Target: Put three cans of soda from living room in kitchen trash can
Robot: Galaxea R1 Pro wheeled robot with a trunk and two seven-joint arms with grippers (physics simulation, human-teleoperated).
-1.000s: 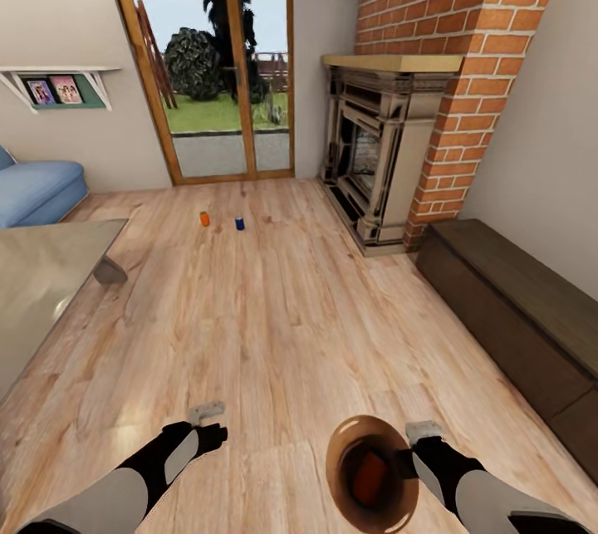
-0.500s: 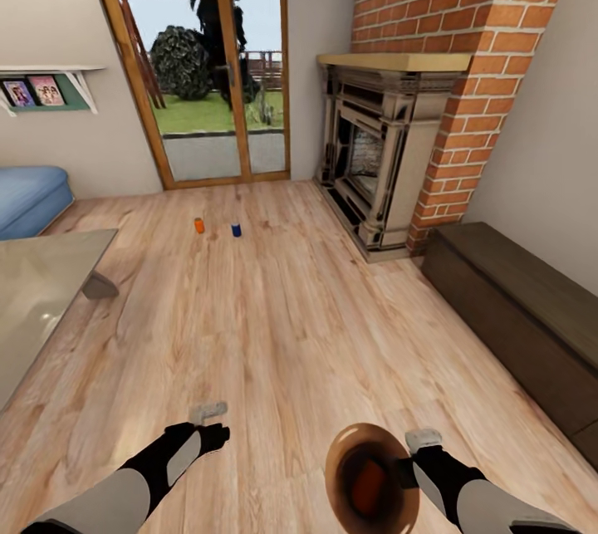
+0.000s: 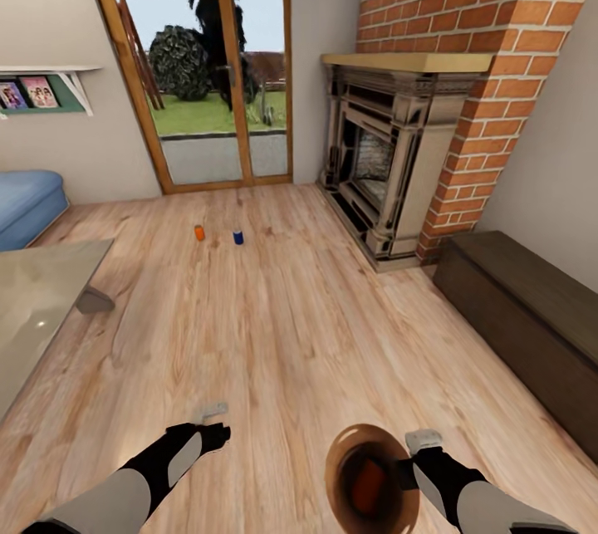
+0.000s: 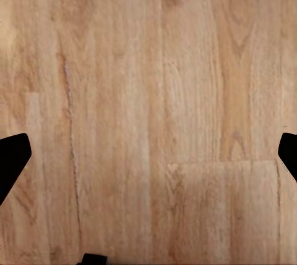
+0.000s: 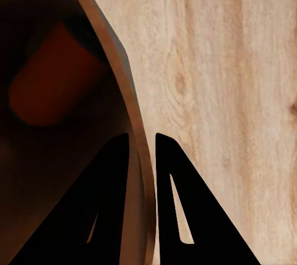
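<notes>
Right gripper (image 5: pixel 142 154): jaws pinched on the rim of the tash can (image 3: pixel 336 467), one finger inside, one outside; an orange can (image 3: pixel 368 487) lies in it.
Left gripper (image 4: pixel 148 154): jaws wide, bare floor (image 4: pixel 148 92) between.
Ahead: orange soda can (image 3: pixel 199 232) and blue soda can (image 3: pixel 238 237) upright, near the glass doors (image 3: pixel 208 61).
Surroundings: coffee table (image 3: pixel 33 310) beside left gripper, fireplace (image 3: pixel 390 152), dark bench (image 3: pixel 531 318).
Writing: none readable.

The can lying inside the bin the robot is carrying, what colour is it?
Orange. The can lies inside the bin; the right wrist view shows it best.
</notes>
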